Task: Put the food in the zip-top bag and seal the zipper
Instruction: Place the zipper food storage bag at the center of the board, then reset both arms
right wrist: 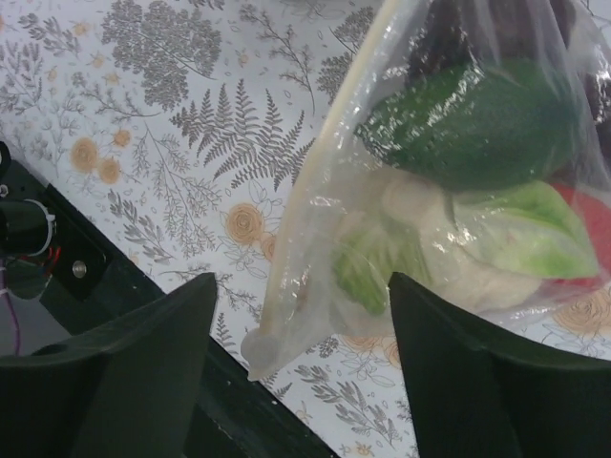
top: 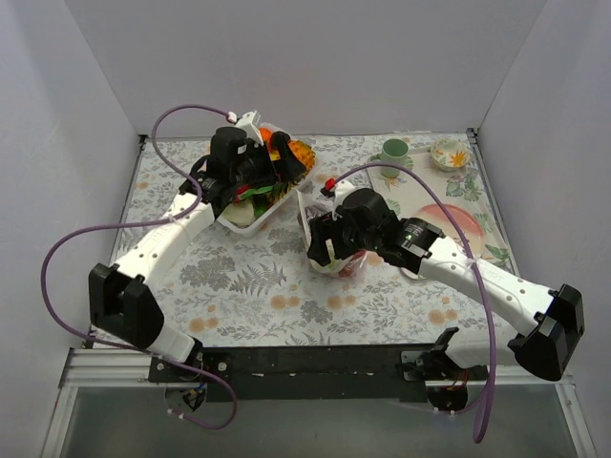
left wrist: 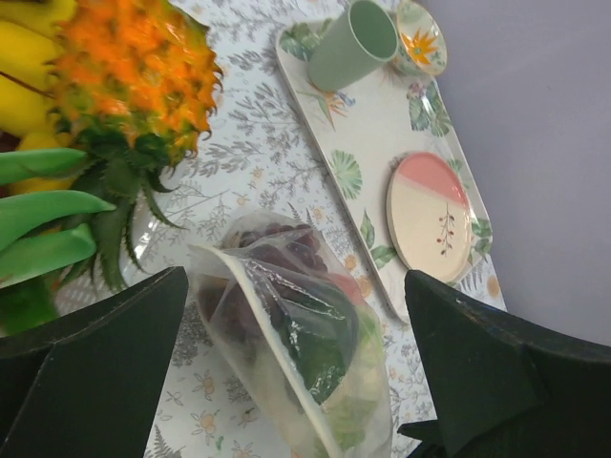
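Widest lane: open floral cloth (top: 243,286) between the black base rail (top: 315,361) and the zip-top bag (top: 346,265), plus bare cloth left of the left arm (top: 167,234). Bag's far-left side is hemmed by the white food tray (top: 256,225), heaped with pineapple (left wrist: 134,76) and green pods (left wrist: 43,215) above the rim. The left gripper (left wrist: 296,277) hangs over that heap, jaws wide. On the bag's right the patterned tray (left wrist: 382,124) edge sits just beside it, carrying pink plate (left wrist: 430,215), green cup (left wrist: 358,43) and small bowl (left wrist: 420,43). The right gripper (right wrist: 301,296) hangs directly over the bag, jaws apart, blocking top access. The right arm (top: 468,272) bars the near-right approach. The walls (top: 315,57) close back and sides.
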You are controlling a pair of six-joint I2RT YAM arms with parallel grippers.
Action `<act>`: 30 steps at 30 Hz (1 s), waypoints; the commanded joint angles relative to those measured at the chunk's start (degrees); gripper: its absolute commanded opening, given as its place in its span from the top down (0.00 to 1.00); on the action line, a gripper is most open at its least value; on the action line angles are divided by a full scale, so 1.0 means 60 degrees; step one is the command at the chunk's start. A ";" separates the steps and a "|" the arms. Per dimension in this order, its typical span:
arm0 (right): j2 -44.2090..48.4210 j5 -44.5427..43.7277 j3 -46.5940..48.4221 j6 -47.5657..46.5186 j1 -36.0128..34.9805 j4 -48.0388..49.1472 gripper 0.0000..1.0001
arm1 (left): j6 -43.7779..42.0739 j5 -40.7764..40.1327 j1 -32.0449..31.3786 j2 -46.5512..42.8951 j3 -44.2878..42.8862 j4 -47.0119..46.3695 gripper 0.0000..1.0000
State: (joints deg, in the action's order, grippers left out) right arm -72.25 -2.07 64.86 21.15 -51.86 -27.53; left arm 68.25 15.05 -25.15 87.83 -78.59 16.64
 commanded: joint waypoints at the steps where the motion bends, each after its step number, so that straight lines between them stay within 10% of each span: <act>1: 0.0278 0.0696 0.0454 -0.0023 -0.0015 0.0882 0.13 | 0.0183 -0.1744 0.0104 -0.1248 0.0295 0.0916 0.02; 10: 0.0981 -0.1310 0.0251 0.0079 0.0438 0.0822 0.01 | 0.0241 -0.2567 0.0104 -0.2493 0.1523 0.1753 0.02; 30: 0.3106 -0.0725 -0.2475 0.0650 0.3223 0.2230 0.01 | 0.0842 -0.2375 0.0104 -0.5805 0.4747 -0.0267 0.02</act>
